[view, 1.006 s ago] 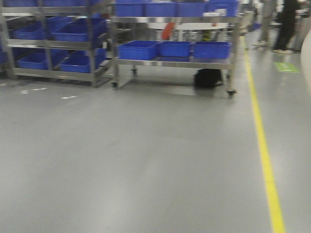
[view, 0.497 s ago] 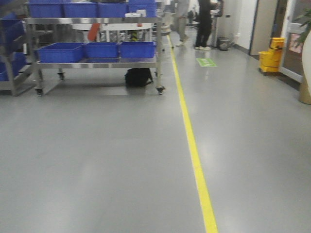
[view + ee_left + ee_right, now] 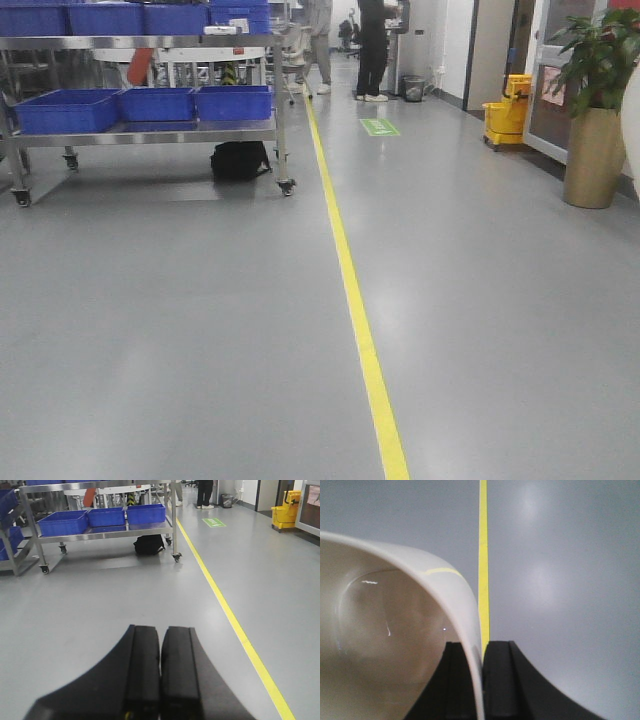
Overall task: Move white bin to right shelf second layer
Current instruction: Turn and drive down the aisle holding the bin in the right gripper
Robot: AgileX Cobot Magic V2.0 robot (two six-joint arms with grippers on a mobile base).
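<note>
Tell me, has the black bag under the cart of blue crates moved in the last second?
No. The black bag still lies under the cart, just left of its right front wheel. The whole view swung sideways, not the bag.

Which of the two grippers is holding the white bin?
The right gripper: its jaws pinch the wall of the white bin. The left gripper is shut with nothing between its jaws.

There were one white bin (image 3: 395, 630), three blue crates (image 3: 155, 103) on the lower level of the cart (image 3: 278, 110), one black bag (image 3: 238, 160) and one potted plant (image 3: 595, 110).
</note>
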